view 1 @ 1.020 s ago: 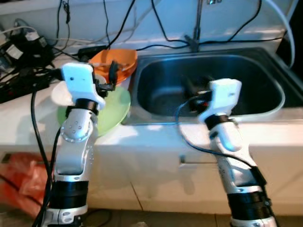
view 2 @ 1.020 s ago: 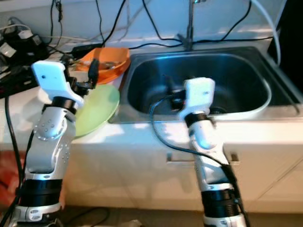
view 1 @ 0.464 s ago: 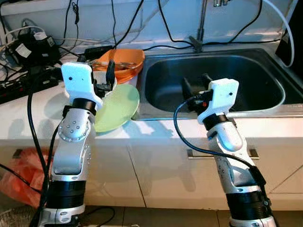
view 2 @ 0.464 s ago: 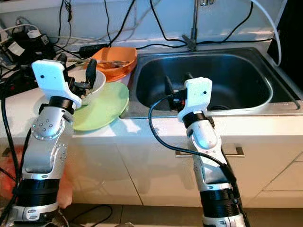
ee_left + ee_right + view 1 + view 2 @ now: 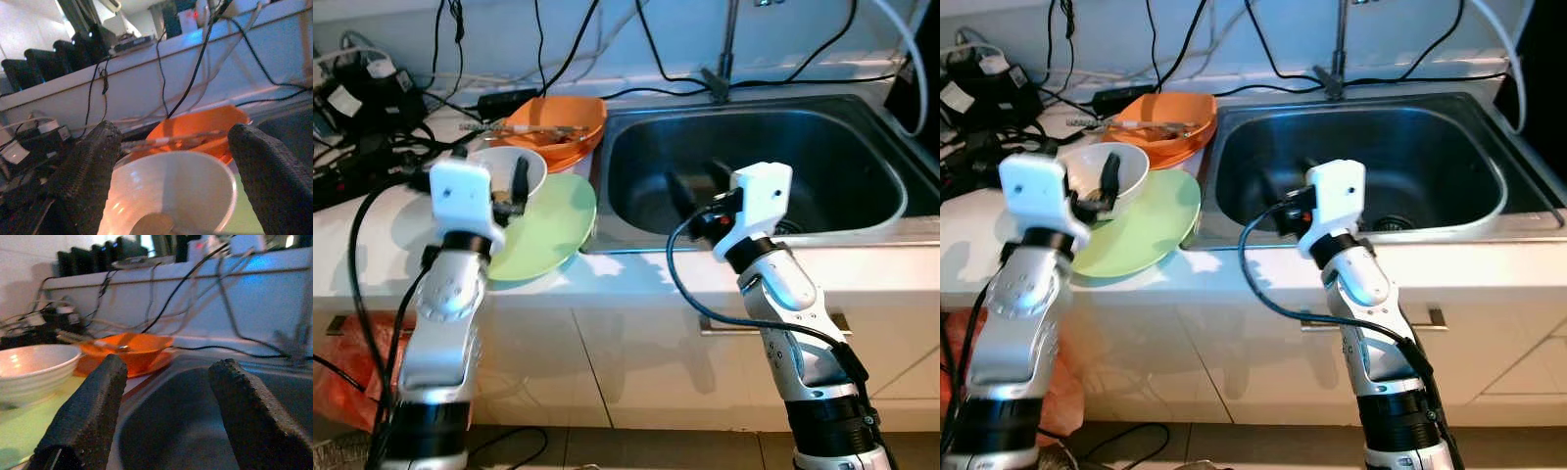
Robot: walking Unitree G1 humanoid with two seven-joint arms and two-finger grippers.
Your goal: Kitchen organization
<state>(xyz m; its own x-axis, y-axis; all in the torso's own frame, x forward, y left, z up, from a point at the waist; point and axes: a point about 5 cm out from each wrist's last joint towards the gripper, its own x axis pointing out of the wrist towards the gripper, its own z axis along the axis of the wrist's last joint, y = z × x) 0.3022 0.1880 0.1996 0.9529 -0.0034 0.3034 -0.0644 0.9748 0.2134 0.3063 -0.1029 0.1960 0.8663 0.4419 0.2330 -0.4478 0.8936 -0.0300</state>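
Presently the white surface (image 5: 636, 279) runs along a cabinet front, with a steel sink (image 5: 862, 147) sunk into it on the robot's right and dishes crowded at the sink's left rim. Open room lies along the surface's front edge before the sink; behind the dishes, black cables (image 5: 372, 147) and power adapters lie thick against the wall. A green plate (image 5: 553, 230) lies flat beside the sink, its edge overhanging the sink's rim slightly. A white bowl (image 5: 499, 168) stands on the plate's far left part, upright, its inside glossy, with a brown object at the bottom. Behind it sits an orange bowl (image 5: 558, 122) on an orange plate, with utensils laid across it. The left gripper (image 5: 509, 191) is raised at the white bowl, forearm upright, and its fingers (image 5: 90, 166) stand spread to either side of the bowl, released, with the bowl's rim between them in the wrist view. The right gripper (image 5: 690, 191) reaches forward over the sink's near left part, forearm slanting up from the cabinet front, its fingers (image 5: 88, 406) parted and holding nothing.
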